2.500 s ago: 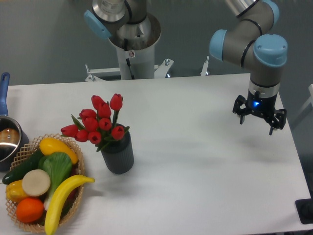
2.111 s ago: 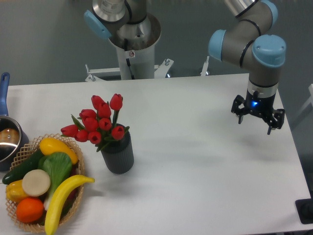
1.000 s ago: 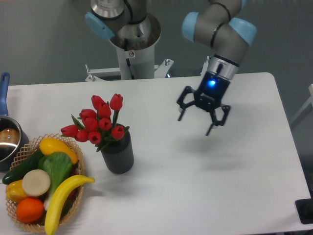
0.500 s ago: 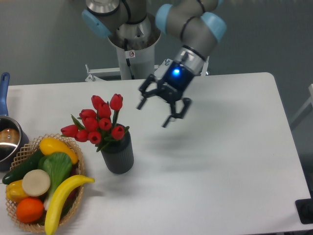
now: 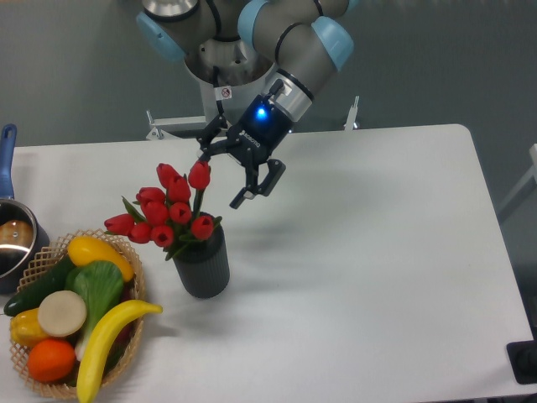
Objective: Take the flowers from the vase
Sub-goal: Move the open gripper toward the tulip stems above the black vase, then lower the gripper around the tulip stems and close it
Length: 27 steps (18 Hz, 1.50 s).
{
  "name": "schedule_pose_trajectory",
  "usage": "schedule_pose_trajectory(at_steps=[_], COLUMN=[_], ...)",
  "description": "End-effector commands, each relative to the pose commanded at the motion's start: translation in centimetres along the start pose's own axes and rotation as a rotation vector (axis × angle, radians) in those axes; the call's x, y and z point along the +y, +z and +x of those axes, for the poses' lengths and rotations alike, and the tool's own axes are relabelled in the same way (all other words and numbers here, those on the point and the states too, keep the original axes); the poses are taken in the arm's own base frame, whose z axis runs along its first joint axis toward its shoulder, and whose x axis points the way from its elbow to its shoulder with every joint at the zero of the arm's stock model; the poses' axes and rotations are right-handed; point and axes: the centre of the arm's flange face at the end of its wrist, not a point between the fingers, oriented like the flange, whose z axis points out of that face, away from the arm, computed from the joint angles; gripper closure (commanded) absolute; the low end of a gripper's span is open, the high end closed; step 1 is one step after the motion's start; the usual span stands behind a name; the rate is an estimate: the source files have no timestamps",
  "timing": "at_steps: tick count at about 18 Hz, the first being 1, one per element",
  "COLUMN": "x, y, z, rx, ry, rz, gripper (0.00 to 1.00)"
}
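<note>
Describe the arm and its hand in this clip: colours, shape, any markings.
The arm is built of silver-grey tubular links with rounded joints capped in light blue. The wrist narrows to a grey and black ring with a bright blue light. The hand is black, with two thin skeletal fingers. The base column carries a small white sticker with red print, too small to read. No loose cables show.

Matt ribbed vase [image 5: 202, 267], woven wicker basket [image 5: 44, 257]
</note>
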Motion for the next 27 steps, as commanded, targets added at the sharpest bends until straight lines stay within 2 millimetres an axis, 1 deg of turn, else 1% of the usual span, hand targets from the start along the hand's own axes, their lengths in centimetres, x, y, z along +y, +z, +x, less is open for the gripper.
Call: schedule_pose_trajectory(at_steps=[2, 4, 6, 8, 11, 12, 13, 14, 16, 17, 19, 21, 22, 23, 27], x=[-0.1, -0.2, 0.0, -0.4, -0.5, -0.5, -0.6, -0.5, -0.5, -0.5, -0.5, -0.9, -1.1, -1.4, -2.4], y=[0.5, 1.4, 1.6, 1.9, 2.7, 3.1, 3.2, 3.2, 3.2, 3.2, 3.2, 3.0, 2.9, 2.7, 2.3], z=[-0.6, -0.2, -0.1, 0.1, -0.5, -0.3, -0.4, -0.4, -0.5, -0.5, -0.6, -0.7, -0.8, -0.8, -0.7], rx=[0.011, 0.033, 0.040, 0.055, 0.075, 0.083, 0.085, 0.087, 0.087, 0.087, 0.085, 0.081, 0.078, 0.075, 0.067], ry=[0.001, 0.004, -0.003, -0.006, -0.010, -0.007, -0.005, -0.011, -0.009, -0.011, -0.008, -0.001, 0.004, 0.005, 0.006], rz=[0.004, 0.003, 0.012, 0.056, 0.083, 0.082, 0.083, 0.082, 0.082, 0.082, 0.082, 0.083, 0.084, 0.084, 0.087], gripper=[0.00, 0.00, 0.00, 0.00, 0.01, 0.06, 0.14, 0.25, 0.54, 0.66, 0.85, 0.96, 0.99, 1.00, 1.00])
